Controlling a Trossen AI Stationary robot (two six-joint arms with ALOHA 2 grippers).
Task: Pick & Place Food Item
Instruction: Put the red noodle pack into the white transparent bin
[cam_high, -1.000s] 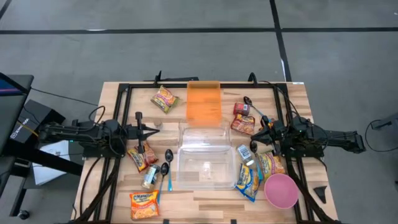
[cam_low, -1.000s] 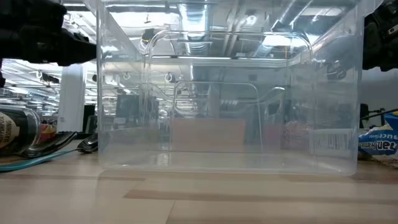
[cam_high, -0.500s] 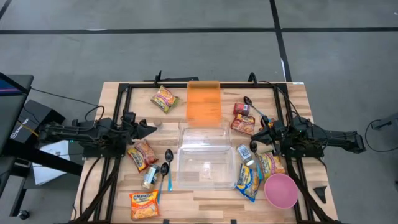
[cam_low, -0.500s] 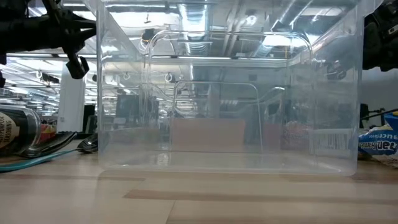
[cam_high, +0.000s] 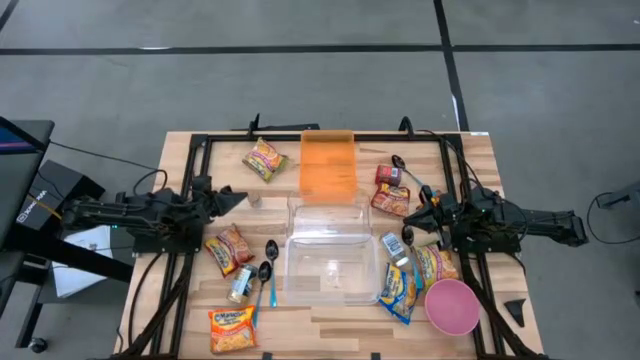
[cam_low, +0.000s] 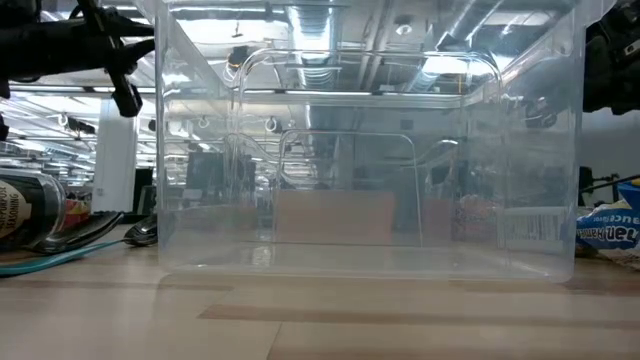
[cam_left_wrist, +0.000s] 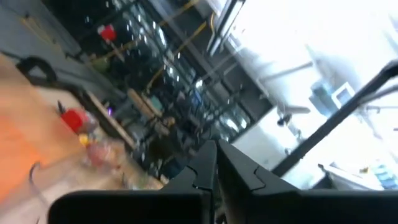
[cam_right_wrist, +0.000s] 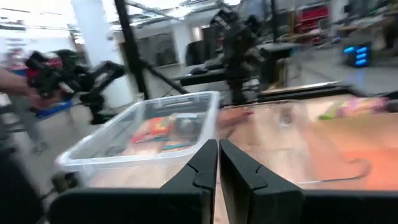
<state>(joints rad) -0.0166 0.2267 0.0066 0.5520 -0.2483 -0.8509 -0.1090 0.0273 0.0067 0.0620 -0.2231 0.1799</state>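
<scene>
— Where is your left gripper (cam_high: 236, 197) staying?
— I am holding it clenched, empty, above the table (cam_high: 180, 300).
— And the food?
— The noodle packet (cam_high: 229, 249) is lying near it, beside the clear bin (cam_high: 331, 262). My right gripper (cam_high: 413, 221) is clenched too.

The right gripper (cam_right_wrist: 217, 163) has its two dark fingers pressed together. Beyond them, at about ten o'clock, lies a clear plastic bin (cam_right_wrist: 140, 134) with colourful packets (cam_right_wrist: 163, 129) showing through it. The left arm (cam_right_wrist: 242, 46) stands farther off, near twelve o'clock, over the wooden table (cam_right_wrist: 323, 146).
</scene>
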